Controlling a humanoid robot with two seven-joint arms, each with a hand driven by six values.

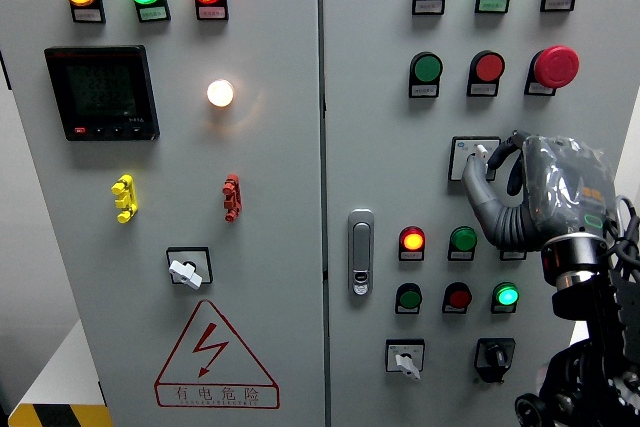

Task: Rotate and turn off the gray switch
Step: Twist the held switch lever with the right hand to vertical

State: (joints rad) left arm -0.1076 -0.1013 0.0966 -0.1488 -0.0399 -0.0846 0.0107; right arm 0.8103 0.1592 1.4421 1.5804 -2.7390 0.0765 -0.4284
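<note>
Head view: your right robot hand reaches up the control panel, gray fingers curled at the gray switch on the right door. Its finger hides part of the switch, so you cannot tell whether it grips.

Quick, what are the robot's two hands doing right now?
Left hand: not in view.
Right hand: raised at the panel, fingers curled, one fingertip touching the gray switch; whether it actually grips the switch cannot be told.
</note>
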